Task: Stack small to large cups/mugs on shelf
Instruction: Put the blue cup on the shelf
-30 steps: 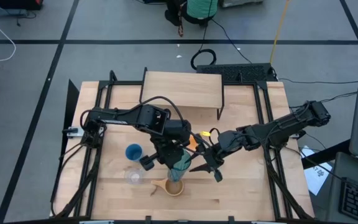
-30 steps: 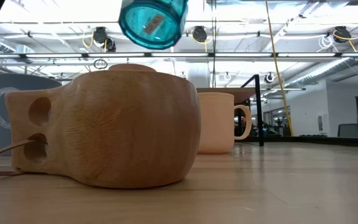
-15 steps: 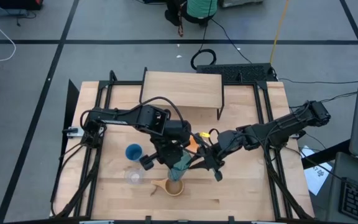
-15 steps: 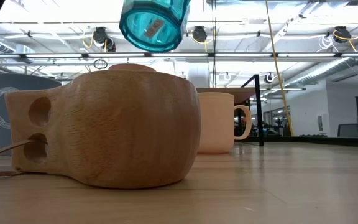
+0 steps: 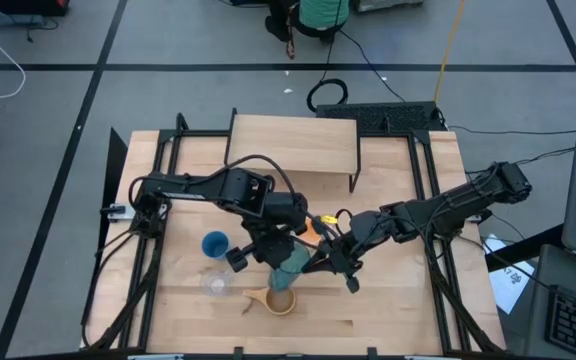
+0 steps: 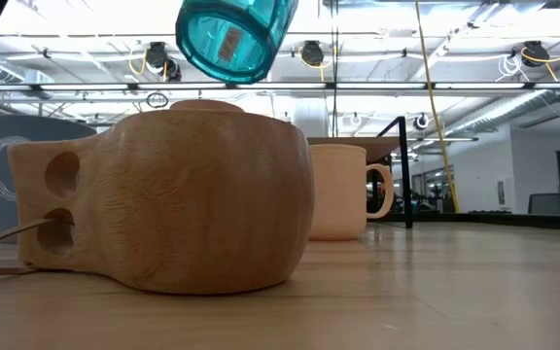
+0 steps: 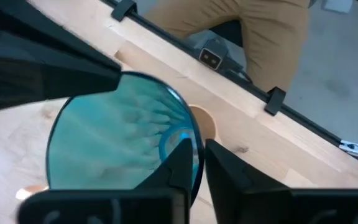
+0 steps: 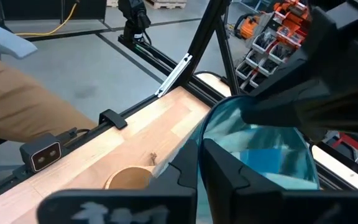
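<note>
The teal tumbler hangs tilted in the air above the tan wooden cup, which stands on the table. The low view shows the tumbler's base high over that cup. My left gripper and my right gripper are both shut on the tumbler, from opposite sides. The blue cup and the clear glass stand to the left. The orange mug stands behind the grippers, partly hidden. The shelf stands bare at the far edge. My left gripper pinches the tumbler's wall at the rim, one finger inside the mouth and one outside. The fingers slant down from the far left. The tumbler is lifted clear and tilted. My right gripper pinches the opposite side of the rim between its two fingers. It comes nearly level from the table's right. The tumbler hangs clear of the table between both grippers.
Black frame rails run along the table's left and right sides. A person in tan trousers stands just past the near edge. Bare wood lies at the near right.
My right gripper has shut its wide-spread fingers onto the tumbler's rim, rolling slightly. The tumbler has tipped a little in the air while staying above the wooden cup. My left arm has kept its place.
</note>
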Controlling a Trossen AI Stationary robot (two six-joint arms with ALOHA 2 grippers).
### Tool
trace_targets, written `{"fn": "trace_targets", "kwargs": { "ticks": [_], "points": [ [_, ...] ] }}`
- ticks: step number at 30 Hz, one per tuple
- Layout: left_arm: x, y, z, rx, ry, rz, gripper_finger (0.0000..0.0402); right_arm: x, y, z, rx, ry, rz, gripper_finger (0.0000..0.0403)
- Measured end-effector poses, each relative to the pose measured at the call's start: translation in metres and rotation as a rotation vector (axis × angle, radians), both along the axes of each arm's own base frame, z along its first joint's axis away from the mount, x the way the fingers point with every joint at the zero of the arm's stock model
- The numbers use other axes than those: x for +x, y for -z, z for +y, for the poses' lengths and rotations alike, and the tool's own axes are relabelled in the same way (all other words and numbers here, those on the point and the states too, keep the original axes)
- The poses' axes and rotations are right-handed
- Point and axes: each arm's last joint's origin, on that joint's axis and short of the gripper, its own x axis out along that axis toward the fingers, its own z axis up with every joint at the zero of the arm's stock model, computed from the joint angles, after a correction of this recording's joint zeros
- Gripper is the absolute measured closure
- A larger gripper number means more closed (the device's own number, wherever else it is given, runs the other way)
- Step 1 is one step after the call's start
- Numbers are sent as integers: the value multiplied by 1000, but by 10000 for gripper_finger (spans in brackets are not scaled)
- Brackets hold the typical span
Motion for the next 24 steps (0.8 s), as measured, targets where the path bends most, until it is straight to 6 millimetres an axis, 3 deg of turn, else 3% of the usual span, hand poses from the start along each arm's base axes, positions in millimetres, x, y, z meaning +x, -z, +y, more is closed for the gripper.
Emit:
{"fn": "trace_targets", "kwargs": {
  "ticks": [7, 12, 18, 21, 24],
  "points": [
    [-1, 1, -7, 97, -49, -5, 295, 1, 1, -4, -3, 29, 17, 402],
    [-2, 2, -14, 194, -70, -32, 328, 1, 1, -4, -5, 27, 15, 403],
    [1, 0, -15, 174, -95, -59, 372, -6, -8, -6, 2, 20, -9, 403],
    [3, -1, -15, 165, -110, -69, 357, -7, -9, -6, 7, 18, -7, 403],
    [3, -1, -15, 175, -127, -72, 318, -8, -7, -6, 11, 20, 14, 403]
  ]
}}
